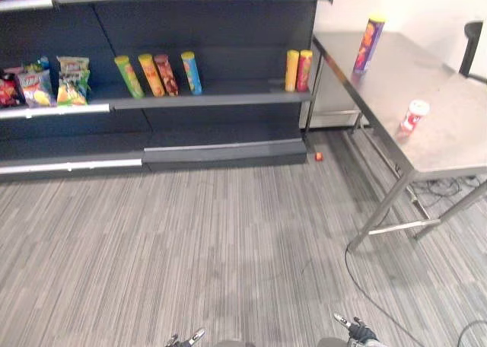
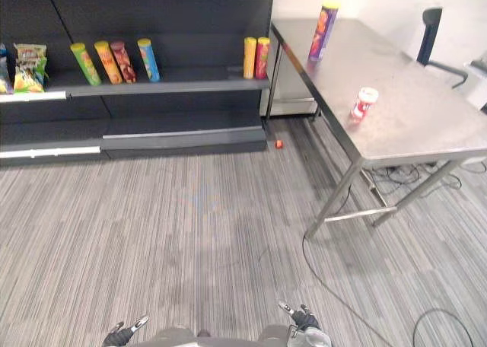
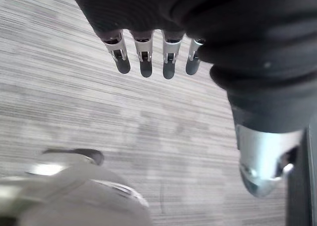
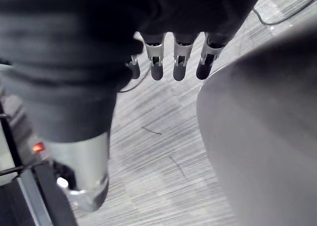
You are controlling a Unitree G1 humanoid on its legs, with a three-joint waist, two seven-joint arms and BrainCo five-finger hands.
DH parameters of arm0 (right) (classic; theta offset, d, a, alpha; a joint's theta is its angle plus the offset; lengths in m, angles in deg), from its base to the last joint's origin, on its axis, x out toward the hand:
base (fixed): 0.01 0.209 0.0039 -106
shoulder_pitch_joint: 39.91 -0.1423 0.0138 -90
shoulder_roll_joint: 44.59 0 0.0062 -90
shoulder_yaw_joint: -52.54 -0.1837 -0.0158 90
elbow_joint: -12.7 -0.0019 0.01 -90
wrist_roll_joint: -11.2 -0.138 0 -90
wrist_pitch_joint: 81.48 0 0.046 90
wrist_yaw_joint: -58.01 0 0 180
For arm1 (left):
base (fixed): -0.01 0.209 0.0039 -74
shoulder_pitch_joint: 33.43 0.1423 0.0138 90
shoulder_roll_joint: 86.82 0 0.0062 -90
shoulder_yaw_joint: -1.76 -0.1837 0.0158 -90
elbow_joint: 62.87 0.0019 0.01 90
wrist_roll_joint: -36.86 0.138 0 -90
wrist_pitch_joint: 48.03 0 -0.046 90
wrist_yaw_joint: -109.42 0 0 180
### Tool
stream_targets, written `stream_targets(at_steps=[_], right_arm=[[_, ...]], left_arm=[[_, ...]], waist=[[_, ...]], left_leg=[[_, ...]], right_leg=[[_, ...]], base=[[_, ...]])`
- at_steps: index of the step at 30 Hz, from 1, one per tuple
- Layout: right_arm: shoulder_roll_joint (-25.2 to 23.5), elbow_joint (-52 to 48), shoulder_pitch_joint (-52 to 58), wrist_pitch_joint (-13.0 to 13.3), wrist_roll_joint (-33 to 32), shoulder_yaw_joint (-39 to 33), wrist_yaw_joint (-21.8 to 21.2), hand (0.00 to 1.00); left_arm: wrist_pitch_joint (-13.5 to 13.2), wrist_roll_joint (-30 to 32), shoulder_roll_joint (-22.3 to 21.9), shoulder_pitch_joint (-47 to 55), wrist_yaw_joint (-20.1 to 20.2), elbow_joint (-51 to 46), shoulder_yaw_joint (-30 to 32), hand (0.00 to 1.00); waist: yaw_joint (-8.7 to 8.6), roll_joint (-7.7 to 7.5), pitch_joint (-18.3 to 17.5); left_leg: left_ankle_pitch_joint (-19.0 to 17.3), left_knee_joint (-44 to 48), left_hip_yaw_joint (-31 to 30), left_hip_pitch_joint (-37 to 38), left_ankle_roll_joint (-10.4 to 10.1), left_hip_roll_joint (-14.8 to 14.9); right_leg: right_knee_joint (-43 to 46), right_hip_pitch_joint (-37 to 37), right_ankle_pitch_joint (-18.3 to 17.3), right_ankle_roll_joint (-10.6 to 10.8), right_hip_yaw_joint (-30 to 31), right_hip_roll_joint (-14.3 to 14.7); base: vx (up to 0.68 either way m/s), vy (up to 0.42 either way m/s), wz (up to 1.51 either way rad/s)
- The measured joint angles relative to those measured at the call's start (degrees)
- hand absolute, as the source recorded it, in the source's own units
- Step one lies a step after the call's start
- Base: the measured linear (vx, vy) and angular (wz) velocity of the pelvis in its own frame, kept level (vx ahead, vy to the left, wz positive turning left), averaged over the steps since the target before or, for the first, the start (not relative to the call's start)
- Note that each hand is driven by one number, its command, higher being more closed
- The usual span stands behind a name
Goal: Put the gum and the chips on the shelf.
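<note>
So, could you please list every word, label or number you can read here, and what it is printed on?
No text here can be read.
Purple can on the table: printing too small to read.
Red-and-white tub on the table: label blurred.
Cans and bags on the shelf: printing too small to read.

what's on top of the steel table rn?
Two things on the table: a tall purple chips can standing near its far end, and a small red gum tub with a white lid, nearer the robot. The table's right side runs out of frame.
</note>
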Motion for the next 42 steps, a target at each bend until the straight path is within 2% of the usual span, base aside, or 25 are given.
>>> stream_targets(at_steps=[2,4,6,7,8,9,10,12,13,15,17,19,21,23,26,30,31,32,33,34,35,37,39,40,42], right_arm=[[0.2,-0.9,-0.1,0.2,0.0,-0.5,-0.1,0.0],[0.9,-2.2,-0.3,0.3,0.0,-0.6,-0.2,0.0],[2.2,-1.4,0.6,-0.1,0.8,-1.7,0.0,0.0],[2.3,-0.8,1.1,-0.3,1.1,-2.3,0.0,0.0],[2.6,1.1,2.5,-0.8,1.3,-2.8,0.1,0.0],[2.9,2.2,3.4,-1.5,1.6,-4.2,0.0,0.0],[2.8,2.4,3.4,-1.9,1.9,-5.3,0.1,0.0],[2.6,1.7,4.2,-2.4,2.3,-7.5,0.1,0.0],[2.3,0.6,4.8,-2.5,2.3,-7.6,0.2,0.0],[2.0,-0.6,5.9,-2.3,2.1,-7.1,0.6,0.0],[1.8,-0.8,5.6,-1.9,1.1,-6.5,0.6,0.0],[1.9,-0.8,4.8,-1.2,0.4,-5.8,0.7,0.0],[2.1,-0.6,4.1,-1.1,-0.3,-4.9,0.9,0.0],[1.8,-0.5,2.9,-1.0,-2.0,-4.8,1.2,0.0],[0.9,0.0,2.6,-0.4,-2.2,-4.8,1.9,0.0],[0.9,0.3,4.0,-0.2,-2.0,-4.2,2.1,0.0],[1.0,0.3,4.4,-0.2,-1.8,-4.0,2.1,0.0],[1.1,0.5,5.0,-0.2,-1.4,-3.4,2.1,0.0],[1.1,0.9,5.1,-0.3,-1.0,-2.9,2.0,0.0],[0.3,1.4,5.1,-0.3,-0.6,-2.5,1.8,0.0],[0.0,1.7,5.2,-0.3,-0.5,-2.6,1.8,0.0],[-0.4,3.4,5.7,-0.7,0.8,-5.7,1.7,0.0],[-0.6,3.9,6.9,-0.8,1.2,-9.1,1.3,0.0],[-0.6,3.8,7.0,-1.1,1.1,-10.8,0.9,0.0],[-0.6,3.7,7.1,-1.1,0.3,-11.6,0.6,0.0]], left_arm=[[0.0,0.0,0.0,-1.0,0.0,-0.1,-0.6,0.0],[0.0,0.1,-0.5,-1.9,0.1,0.0,-0.9,0.0],[0.0,0.1,-1.1,-3.2,0.2,0.0,-0.8,0.0],[0.0,0.1,-1.3,-3.5,0.3,0.0,-0.8,0.0],[0.0,0.2,-1.9,-4.0,0.3,0.5,-0.8,0.0],[0.0,0.9,-3.4,-3.8,0.3,0.8,-0.6,0.0],[0.0,1.6,-4.1,-4.0,0.5,0.9,-0.5,0.0],[0.0,2.4,-6.0,-4.4,0.6,0.8,2.1,0.0],[0.0,2.4,-6.8,-4.3,0.8,0.2,4.2,0.0],[-0.1,2.1,-7.2,-3.6,0.9,-0.9,7.3,0.0],[-0.2,1.8,-7.0,-3.0,0.9,-2.1,7.5,0.0],[-0.5,1.8,-6.9,-3.0,0.9,-2.0,7.5,0.0],[-1.0,1.4,-7.0,-3.2,0.9,-2.0,7.5,0.0],[-1.3,0.1,-6.7,-3.4,0.8,-2.1,7.0,0.0],[-1.5,-0.5,-5.7,-4.1,0.6,-2.3,6.1,0.0],[-2.2,-2.4,-4.8,-4.1,0.1,-1.9,4.8,0.0],[-2.2,-2.9,-4.8,-4.1,0.0,-1.9,4.9,0.0],[-2.3,-3.6,-4.6,-4.0,0.1,-1.9,5.1,0.0],[-2.5,-4.5,-4.5,-3.9,0.1,-1.8,5.5,0.0],[-2.6,-4.8,-3.1,-3.9,0.0,-1.7,6.2,0.0],[-2.6,-4.9,-2.6,-4.0,0.0,-1.3,6.8,0.0],[-2.4,-5.0,-2.3,-3.9,-0.1,0.1,10.5,0.0],[-2.0,-5.0,-2.1,-3.2,-0.4,2.8,11.1,0.0],[-1.5,-4.1,-2.1,-2.1,-0.6,3.1,10.8,0.0],[-1.1,-3.8,-1.9,-1.6,-0.7,3.3,9.2,0.0]], waist=[[-1.09,0.27,0.1],[-2.44,1.33,0.8],[-2.55,1.9,1.1],[-2.57,1.79,1.2],[-3.29,2.35,1.3],[-3.79,3.91,1.5],[-3.88,4.38,1.9],[-4.16,5.39,2.5],[-4.2,5.43,2.6],[-3.96,5.4,2.7],[-3.5,4.49,2.9],[-3.65,4.11,2.5],[-3.39,3.96,2.5],[-3.03,3.66,2.5],[-2.26,2.09,2.6],[-2.23,1.71,2.5],[-2.14,1.73,2.5],[-1.97,1.72,2.5],[-1.81,1.47,2.1],[-2.02,-0.73,1.6],[-2.14,-1.32,1.3],[-1.4,-1.61,0.6],[-1.57,-0.83,-2.2],[-2.46,-0.31,-3.3],[-2.61,-0.19,-3.5]], left_leg=[[-1.0,-2.3,-0.4,4.1,-0.5,0.9],[-2.9,-2.5,-0.9,6.2,-1.3,3.2],[-4.6,-4.2,-1.1,8.7,-3.8,5.4],[-5.1,-4.6,-1.5,9.4,-4.6,5.5],[-6.3,-4.9,-3.0,10.8,-5.7,6.6],[-6.5,-4.9,-3.9,12.1,-6.1,8.1],[-6.1,-3.7,-3.9,12.0,-6.6,8.6],[-5.2,7.1,-4.3,8.4,-8.2,11.0],[-4.0,16.3,-4.6,5.1,-10.0,12.6],[-0.7,36.7,-6.4,-1.0,-11.7,16.1],[-0.5,46.4,-3.1,-3.5,-12.0,18.3],[-1.1,48.8,3.4,-6.3,-10.5,20.8],[-2.5,45.3,7.1,-8.7,-9.9,21.6],[-3.9,37.7,7.1,-10.7,-10.2,20.6],[-3.7,20.3,3.0,-14.0,-11.2,16.4],[2.9,2.0,-8.6,-17.3,-11.6,14.0],[3.3,0.7,-10.6,-17.1,-11.4,13.8],[7.8,1.8,-12.3,-16.9,-13.0,13.1],[10.3,4.1,-12.2,-17.1,-13.4,11.9],[7.3,8.6,-11.7,-18.1,-13.4,10.3],[5.2,11.3,-11.7,-18.9,-13.1,9.8],[-0.8,19.3,-9.2,-20.3,-11.4,9.1],[-4.1,21.7,-7.0,-21.1,-9.5,7.6],[-5.9,21.5,-4.8,-20.5,-7.7,5.8],[-6.7,20.5,-3.1,-19.0,-6.3,4.8]], right_leg=[[-3.8,-3.7,-4.4,-0.3,-4.7,1.3],[-14.0,-7.3,-5.3,-0.7,-7.7,4.6],[-34.4,-10.1,-0.9,0.7,-9.2,8.2],[-38.6,-10.5,0.9,0.6,-8.9,8.5],[-40.4,-10.0,7.7,-1.0,-8.4,9.8],[-37.1,-10.2,5.1,-3.0,-8.5,11.0],[-35.7,-10.3,3.4,-3.3,-8.7,11.2],[-34.7,-8.7,-0.2,-4.2,-9.3,13.0],[-35.6,-6.6,-1.4,-4.5,-9.6,14.0],[-39.1,0.9,-3.2,-5.9,-9.7,17.3],[-43.0,7.5,-3.6,-6.7,-8.6,19.1],[-47.9,13.3,-3.4,-6.4,-6.6,19.6],[-51.6,17.5,-3.0,-5.7,-4.1,19.2],[-53.3,19.9,-2.9,-5.5,-2.1,18.2],[-54.9,22.6,-3.0,-4.5,0.3,14.8],[-55.3,26.1,-7.0,2.2,2.9,11.2],[-55.1,26.8,-7.6,3.0,3.5,10.7],[-54.4,27.8,-8.9,5.0,5.1,9.5],[-53.6,27.6,-9.0,5.1,6.6,8.2],[-52.1,26.8,-8.0,4.6,7.9,6.4],[-51.0,26.2,-7.1,4.8,8.6,5.8],[-47.1,24.3,-4.1,5.5,12.2,4.1],[-43.4,21.0,-1.5,5.5,14.5,2.1],[-35.5,16.2,1.2,3.3,16.8,0.4],[-27.4,11.1,5.3,0.5,19.2,-0.5]], base=[[0.29,-0.065,0.06],[0.32,-0.128,0.16],[0.37,-0.167,0.17],[0.54,-0.264,0.4],[0.6,-0.29,0.45],[0.52,-0.253,0.38],[0.51,-0.27,0.09],[0.45,-0.281,-0.08],[0.5,-0.297,-0.01],[0.54,-0.265,-0.14],[0.43,-0.18,-0.43],[0.41,-0.148,-0.45],[0.43,-0.049,-0.59],[0.42,0.079,-0.59],[0.31,0.156,-0.45],[0.36,0.332,-0.39],[0.37,0.449,-0.54],[0.4,0.463,-0.62],[0.47,0.544,-0.76],[0.38,0.438,-0.56],[0.36,0.452,-0.45],[0.34,0.441,-0.43],[0.33,0.4,-0.43],[0.34,0.416,-0.41],[0.25,0.274,-0.34]])
